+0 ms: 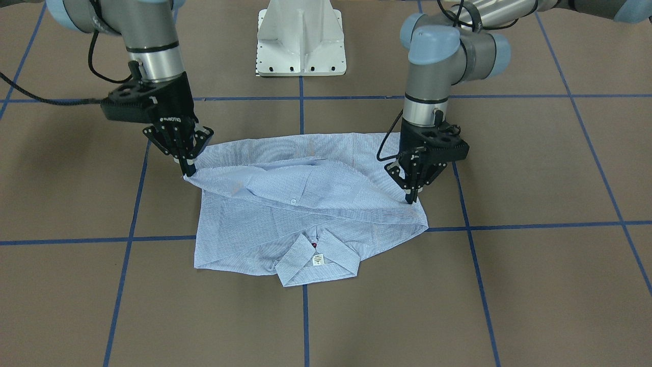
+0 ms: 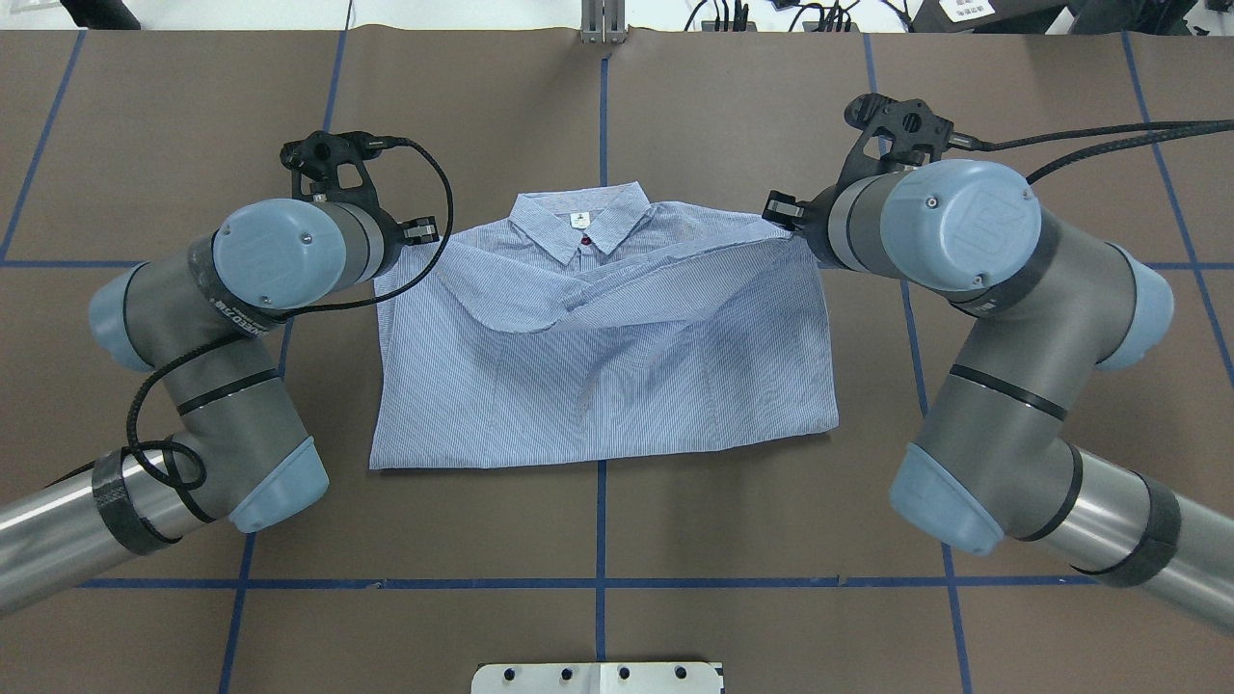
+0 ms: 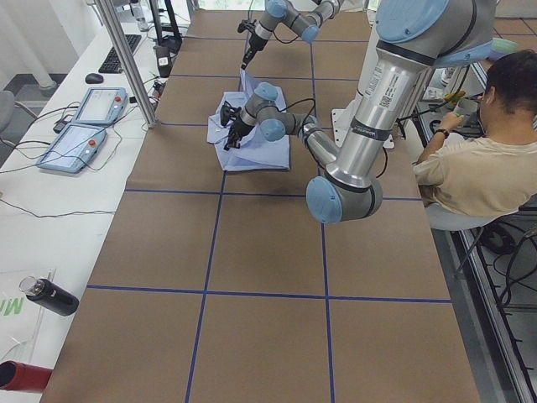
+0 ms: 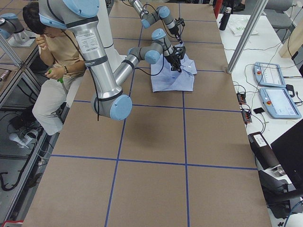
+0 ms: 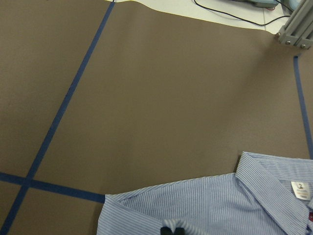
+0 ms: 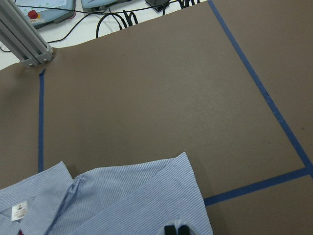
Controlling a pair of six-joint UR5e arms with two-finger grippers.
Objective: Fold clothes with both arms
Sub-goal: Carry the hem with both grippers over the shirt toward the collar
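Collar (image 1: 316, 260): in the front view, the nearest part of the shirt (image 1: 285, 219). It points to the table's operator-side edge, with a small white label (image 1: 318, 259) and a dark red button (image 1: 314, 246) at the neck.
Shirt: flat on the brown table (image 1: 535, 285), midway between its ends. A raised fold runs across it from gripper to gripper.
Right gripper (image 1: 188, 171): on this view's left, fingers closed together on the fold's end at the shirt's side edge.
Left gripper (image 1: 411, 198): on this view's right, fingers likewise pinched on the cloth.
Pedestal (image 1: 300, 46): white, at the robot-side edge.
Overhead: shirt front up, a folded layer lying across the chest. Both wrists cover their fingers near the shoulders.
Side views: shirt small and far, between the two arms. A seated person (image 3: 478, 159) is beside the robot-side edge.
Left wrist: fingertips (image 5: 166, 230) close together on striped cloth, label off to the right.
Right wrist: fingertips (image 6: 169, 229) close together on cloth near the shirt's corner.
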